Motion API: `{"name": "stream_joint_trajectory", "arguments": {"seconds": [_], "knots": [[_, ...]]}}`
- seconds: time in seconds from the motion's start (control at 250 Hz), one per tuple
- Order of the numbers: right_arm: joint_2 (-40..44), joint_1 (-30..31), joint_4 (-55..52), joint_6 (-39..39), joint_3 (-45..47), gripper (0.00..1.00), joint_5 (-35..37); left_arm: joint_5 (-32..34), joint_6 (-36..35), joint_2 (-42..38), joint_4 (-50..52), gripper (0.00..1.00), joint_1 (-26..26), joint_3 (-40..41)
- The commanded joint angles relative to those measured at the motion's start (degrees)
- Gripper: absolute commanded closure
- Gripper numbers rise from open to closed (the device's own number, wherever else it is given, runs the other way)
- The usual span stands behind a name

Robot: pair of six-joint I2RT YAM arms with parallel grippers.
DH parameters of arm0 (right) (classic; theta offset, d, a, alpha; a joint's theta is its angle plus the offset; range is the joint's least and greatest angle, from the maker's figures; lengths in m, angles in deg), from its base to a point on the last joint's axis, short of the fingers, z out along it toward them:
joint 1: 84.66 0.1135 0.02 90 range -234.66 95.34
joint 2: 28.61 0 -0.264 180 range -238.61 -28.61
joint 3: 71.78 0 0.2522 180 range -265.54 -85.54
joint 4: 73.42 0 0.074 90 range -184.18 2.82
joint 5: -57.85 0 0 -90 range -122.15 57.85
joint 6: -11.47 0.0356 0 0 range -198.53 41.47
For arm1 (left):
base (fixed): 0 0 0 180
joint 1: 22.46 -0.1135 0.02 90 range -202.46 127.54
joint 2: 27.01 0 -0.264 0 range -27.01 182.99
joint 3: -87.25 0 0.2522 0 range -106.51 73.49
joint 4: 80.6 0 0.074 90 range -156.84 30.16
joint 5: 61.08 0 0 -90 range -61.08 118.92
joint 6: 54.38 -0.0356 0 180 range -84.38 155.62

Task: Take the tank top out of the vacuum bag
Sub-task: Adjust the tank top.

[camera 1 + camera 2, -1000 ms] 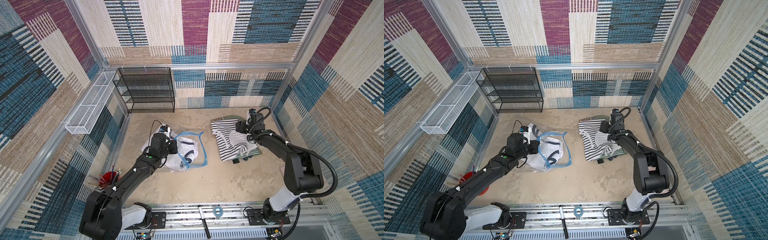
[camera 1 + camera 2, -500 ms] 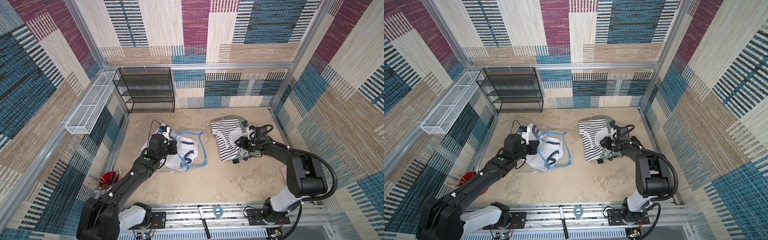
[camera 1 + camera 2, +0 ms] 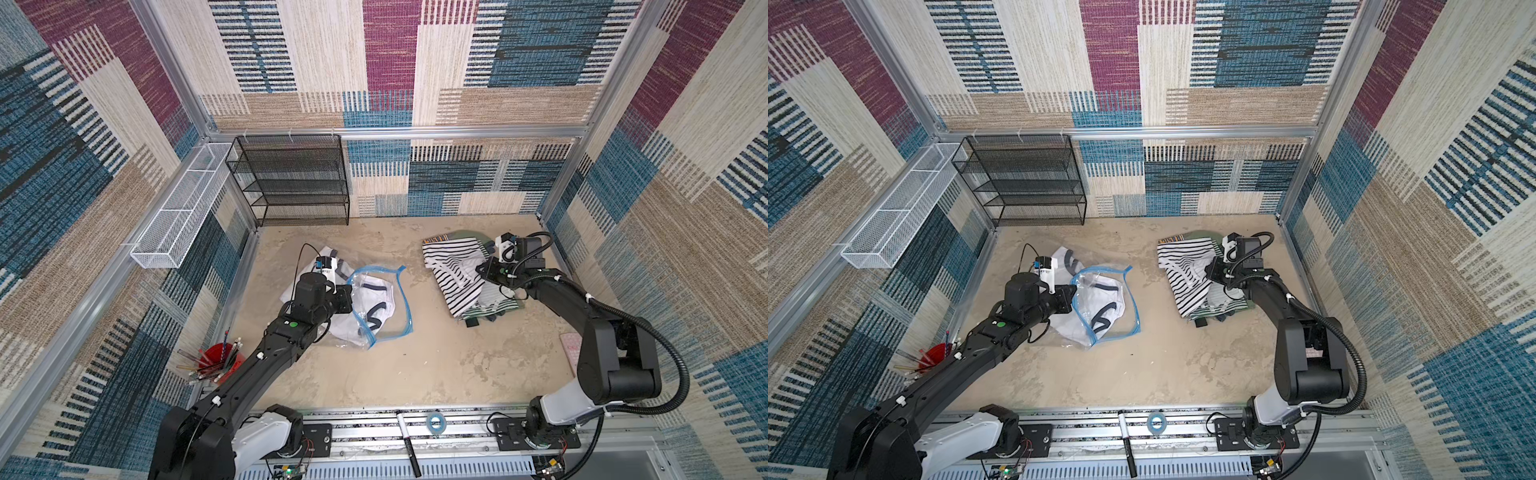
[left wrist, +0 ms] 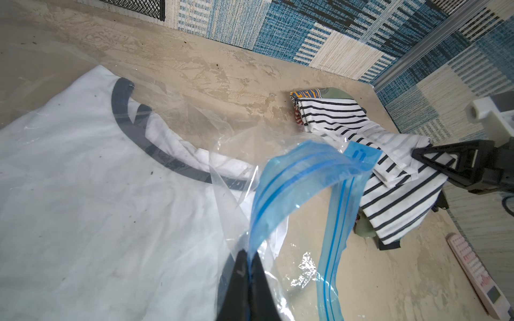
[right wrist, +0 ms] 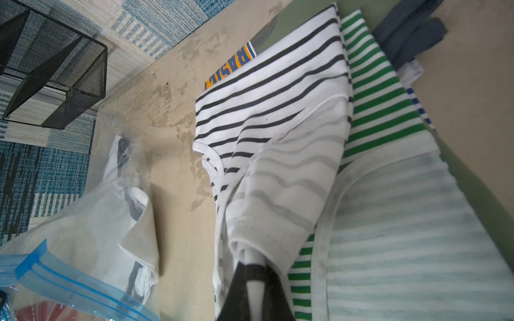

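- Not yet extracted: the tank top (image 4: 97, 180), white with dark trim, is seen under clear film, inside the bag (image 3: 1100, 305).
- The bag is laid crumpled on the left half of the table (image 3: 415, 365). Its mouth is judged open, since the blue zip strip (image 4: 294, 178) is looped apart, not sealed.
- The strip edge is pinched by the left gripper (image 4: 248, 254), jaws fully closed, and the strip is arched up off the table.
- A fold of a striped top (image 5: 272, 111) is clamped by the right gripper (image 5: 254, 266), jaws closed. This is on the clothes pile (image 3: 469, 286) at the table's right, well apart from the bag.
- Done, by the look of it: bag opened and anchored.
- Left: the whole pull-out. The tank top itself is not gripped.
- The right grasp is judged off-target. Release and a reach into the bag mouth would be needed.
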Motion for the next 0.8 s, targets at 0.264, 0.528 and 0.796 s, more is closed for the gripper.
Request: {"name": "stream_joint_trajectory", "arguments": {"seconds": [0.264,0.528,0.796], "knots": [[-0.69,0.04,-14.27,1.55,-3.1,0.93,14.13,-0.77,0.22,-0.86,-1.9,1.0,-0.04,1.14],[0.54,0.06,-13.82,-0.42,-0.86,0.32,28.68,-1.13,-0.16,-0.86,-1.88,1.0,-0.05,0.79],[-5.05,0.22,-10.7,-3.59,-10.79,0.38,23.21,-0.59,-0.74,1.2,-1.7,1.0,-0.05,-0.57]]}}
